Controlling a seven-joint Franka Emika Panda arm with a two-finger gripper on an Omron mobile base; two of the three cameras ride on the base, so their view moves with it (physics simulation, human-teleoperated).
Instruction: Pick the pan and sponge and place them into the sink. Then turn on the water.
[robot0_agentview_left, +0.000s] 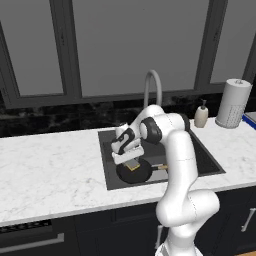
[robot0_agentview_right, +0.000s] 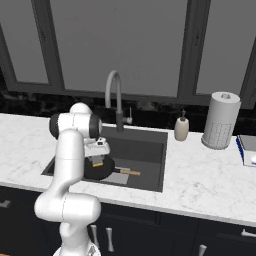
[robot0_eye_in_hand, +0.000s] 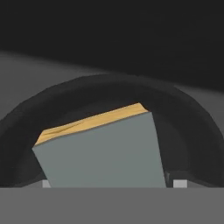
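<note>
Now pan on sink floor, sponge just above pan. Pincer low over pan, jaws spread wide, sponge between them; whether they touch it can't be told. Pan placed, whether sponge is still gripped unclear; faucet untouched, presumably last.

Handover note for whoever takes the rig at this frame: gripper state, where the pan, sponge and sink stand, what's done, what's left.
Gripper: low in the sink, directly over the sponge and pan; whether the fingers touch the sponge cannot be told.
Pan: on the sink floor, wooden handle pointing toward the sink's right side.
Sponge: between the fingers, just above the pan, grey face toward the hand camera, yellow layer at its far edge.
Faucet: behind the sink, no water running.
Done: pan in the sink.
Left: make sure the sponge is down in the pan and free of the fingers, lift the arm clear, then turn on the water at the faucet.
</note>
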